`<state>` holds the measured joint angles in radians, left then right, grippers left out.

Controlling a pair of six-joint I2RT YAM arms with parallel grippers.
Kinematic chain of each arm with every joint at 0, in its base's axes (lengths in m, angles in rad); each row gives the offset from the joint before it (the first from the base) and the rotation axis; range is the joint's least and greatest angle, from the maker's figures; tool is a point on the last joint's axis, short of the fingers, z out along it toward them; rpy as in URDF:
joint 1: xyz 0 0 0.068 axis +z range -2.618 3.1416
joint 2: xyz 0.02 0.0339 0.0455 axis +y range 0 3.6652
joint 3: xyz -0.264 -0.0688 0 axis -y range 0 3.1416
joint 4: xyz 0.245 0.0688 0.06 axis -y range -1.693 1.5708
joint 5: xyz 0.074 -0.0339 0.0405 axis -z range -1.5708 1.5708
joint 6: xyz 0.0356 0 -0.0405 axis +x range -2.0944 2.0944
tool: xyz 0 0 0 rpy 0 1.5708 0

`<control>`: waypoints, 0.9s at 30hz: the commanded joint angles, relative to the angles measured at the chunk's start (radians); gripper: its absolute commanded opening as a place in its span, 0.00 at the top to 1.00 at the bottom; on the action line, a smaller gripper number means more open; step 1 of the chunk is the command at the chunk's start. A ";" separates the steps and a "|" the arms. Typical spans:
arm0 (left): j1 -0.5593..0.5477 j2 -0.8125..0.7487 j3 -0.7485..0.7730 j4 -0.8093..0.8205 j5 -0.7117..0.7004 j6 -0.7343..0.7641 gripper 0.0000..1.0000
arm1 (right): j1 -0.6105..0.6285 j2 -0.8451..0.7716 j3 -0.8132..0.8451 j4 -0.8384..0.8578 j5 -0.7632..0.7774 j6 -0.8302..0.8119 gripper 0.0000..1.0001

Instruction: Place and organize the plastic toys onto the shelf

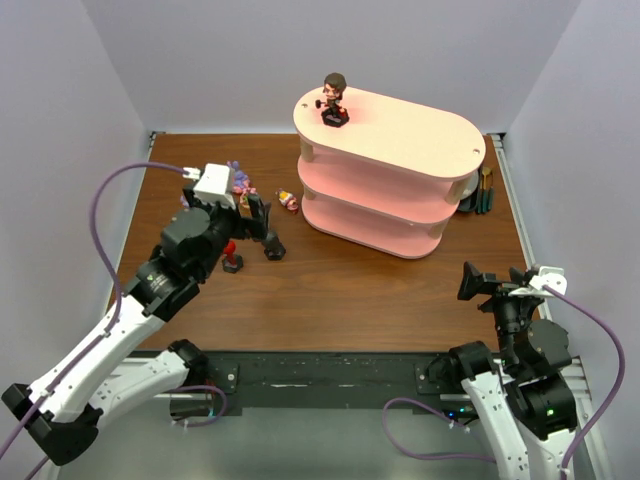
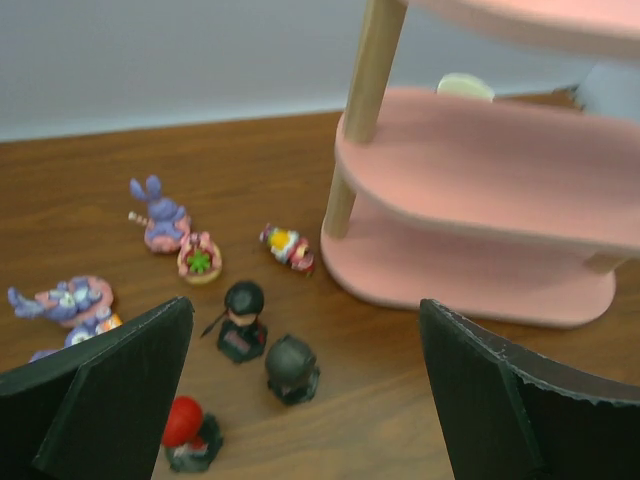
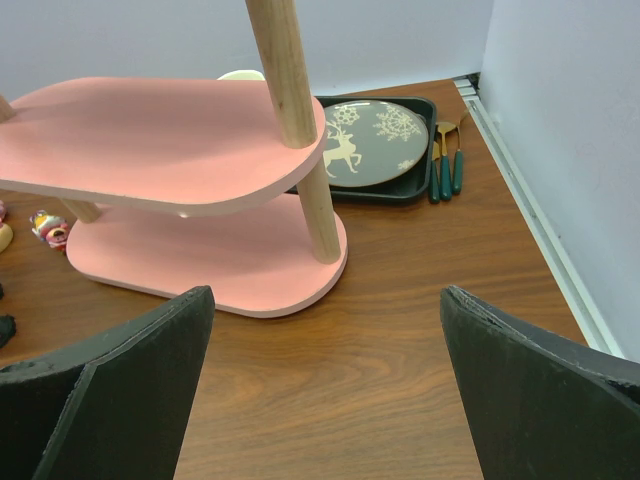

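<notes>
Two or three purple creatures (image 2: 62,298) lie by the left finger of the left hand (image 2: 305,308), half cut off by it and too blurred to count. From above, that hand covers much of the cluster.

Both hands stand wide and hold nothing. The right hand (image 3: 325,295) faces the shelf (image 1: 400,140) ahead of it.

Ahead of the left hand, on the brown wood-grain desk (image 1: 350,290), sit a black-haired figure (image 2: 243,318), a dark-helmeted one (image 2: 291,368), a red-masked one (image 2: 188,432), an upright purple creature (image 2: 158,212) and two tiny bright pieces (image 2: 199,260).

Only the brown-haired figure (image 1: 334,98) is on the shelf, at the left end of its cream top. The boards are smooth ovals on round wooden posts (image 3: 290,80). Behind them a deer plate (image 3: 365,140) sits partly hidden. Pale walls (image 1: 60,100) close in the desk.
</notes>
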<state>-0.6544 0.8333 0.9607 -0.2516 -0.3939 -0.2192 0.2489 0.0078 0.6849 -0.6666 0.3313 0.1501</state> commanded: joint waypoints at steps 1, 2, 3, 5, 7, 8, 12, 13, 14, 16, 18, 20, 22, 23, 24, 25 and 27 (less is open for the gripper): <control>0.006 -0.014 -0.108 -0.009 0.006 0.030 0.00 | 0.004 -0.028 0.001 0.021 0.020 0.009 0.01; 0.006 -0.016 -0.149 -0.008 0.006 0.040 0.00 | 0.003 -0.029 0.001 0.021 0.020 0.009 0.01; 0.007 -0.010 -0.171 -0.003 0.007 0.056 0.00 | 0.004 -0.028 0.001 0.019 0.020 0.009 0.01; 0.010 -0.004 -0.224 0.006 0.030 0.086 0.00 | 0.004 -0.028 0.001 0.019 0.018 0.009 0.01; 0.018 0.004 -0.267 0.009 0.064 0.104 0.00 | 0.004 -0.028 0.002 0.019 0.014 0.011 0.01; 0.025 0.013 -0.281 0.021 0.094 0.118 0.00 | 0.004 -0.028 0.002 0.018 0.012 0.011 0.01; 0.053 0.033 -0.338 0.063 0.191 0.161 0.00 | 0.010 -0.028 0.004 0.015 0.008 0.011 0.01; 0.061 0.036 -0.355 0.078 0.219 0.173 0.01 | 0.013 -0.029 0.004 0.015 0.006 0.012 0.01; 0.076 0.046 -0.365 0.096 0.237 0.194 0.01 | 0.016 -0.029 0.004 0.015 0.006 0.012 0.01; 0.102 0.061 -0.395 0.144 0.269 0.211 0.02 | 0.024 -0.029 0.005 0.013 0.008 0.012 0.01; 0.153 0.096 -0.402 0.166 0.329 0.251 0.02 | 0.033 -0.029 0.008 0.012 0.008 0.012 0.01; 0.195 0.127 -0.410 0.190 0.377 0.280 0.02 | 0.038 -0.029 0.008 0.010 0.008 0.012 0.01; 0.219 0.145 -0.419 0.218 0.389 0.297 0.02 | 0.044 -0.029 0.010 0.009 0.008 0.012 0.01; 0.245 0.164 -0.421 0.236 0.447 0.311 0.02 | 0.044 -0.029 0.011 0.007 0.008 0.012 0.01; 0.255 0.173 -0.419 0.238 0.472 0.320 0.02 | 0.049 -0.029 0.011 0.007 0.008 0.012 0.01; 0.268 0.182 -0.422 0.274 0.489 0.331 0.02 | 0.050 -0.029 0.013 0.005 0.008 0.012 0.01; 0.272 0.210 -0.430 0.305 0.517 0.371 0.02 | 0.058 -0.029 0.013 0.004 0.008 0.012 0.01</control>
<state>-0.4072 1.0119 0.5411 -0.0872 0.0021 0.0559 0.2928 0.0078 0.6849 -0.6682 0.3309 0.1505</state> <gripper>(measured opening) 0.982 0.986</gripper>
